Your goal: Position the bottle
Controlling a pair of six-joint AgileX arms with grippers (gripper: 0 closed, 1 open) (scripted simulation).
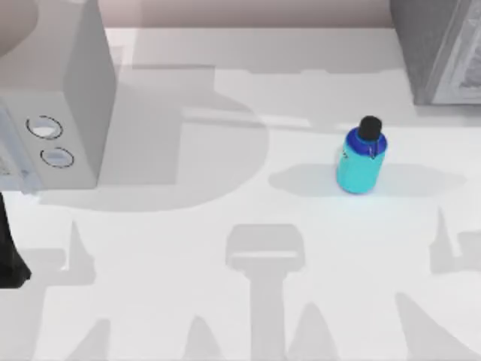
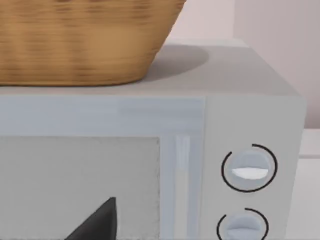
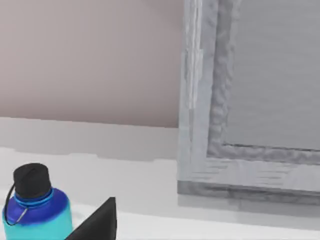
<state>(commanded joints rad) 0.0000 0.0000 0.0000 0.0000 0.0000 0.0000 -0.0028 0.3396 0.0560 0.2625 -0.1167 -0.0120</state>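
Observation:
The bottle [image 1: 361, 159] stands upright on the white table [image 1: 225, 316], right of the middle. It has a cyan body, a darker blue shoulder and a round black cap. In the right wrist view the bottle [image 3: 34, 210] is close by, just beside a dark part of my right gripper [image 3: 96, 223]. A dark part of my left arm [image 1: 9, 256] sits at the table's left edge. In the left wrist view, my left gripper [image 2: 97, 224] faces the front of a microwave. Neither gripper holds anything that I can see.
A grey microwave [image 1: 71, 105] with two round dials stands at the back left, and a wicker basket [image 2: 75, 40] rests on top of it. A grey framed cabinet [image 1: 443, 53] stands at the back right, behind the bottle.

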